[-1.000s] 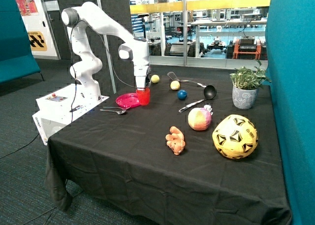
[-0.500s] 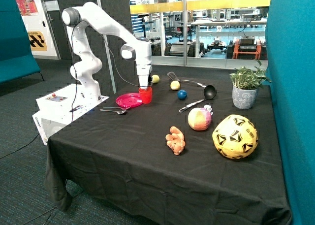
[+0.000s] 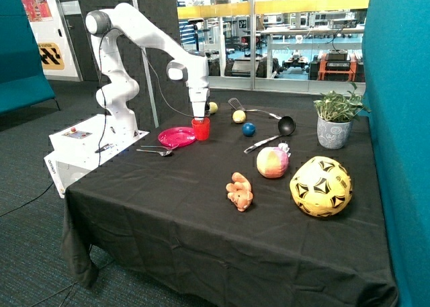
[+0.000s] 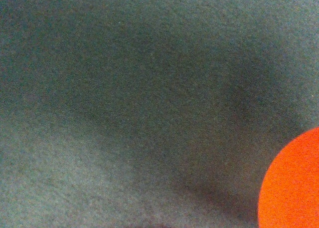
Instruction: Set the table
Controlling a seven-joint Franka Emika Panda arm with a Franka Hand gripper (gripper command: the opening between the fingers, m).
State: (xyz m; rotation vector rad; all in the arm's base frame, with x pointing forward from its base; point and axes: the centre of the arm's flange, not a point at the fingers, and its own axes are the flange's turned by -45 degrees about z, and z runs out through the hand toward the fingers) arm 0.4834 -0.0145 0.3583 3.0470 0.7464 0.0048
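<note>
Setting the table (image 3: 201, 240) appears partly done. A pink plate (image 3: 176, 136) lies on the black cloth near the corner closest to the robot base, and cutlery (image 3: 156, 150) lies just beside it on the side toward the table edge. A red cup (image 3: 201, 128) stands upright just beside the plate, on the side away from the cutlery.

Remaining items are judged not yet placed: a ladle (image 3: 285, 125), a spatula (image 3: 236, 105) and a further utensil (image 3: 261, 144) lie well apart from the plate, among several balls, a soft toy and a potted plant (image 3: 336, 121).

The gripper (image 3: 199, 117) is positioned directly over the cup, at its rim. Finger opening cannot be determined; the cup is held and has moved along with the gripper. Whether the cup base rests on the cloth or sits slightly above it is unclear. The wrist view shows only dark cloth and an orange-red curved edge (image 4: 294, 188), probably the cup.
</note>
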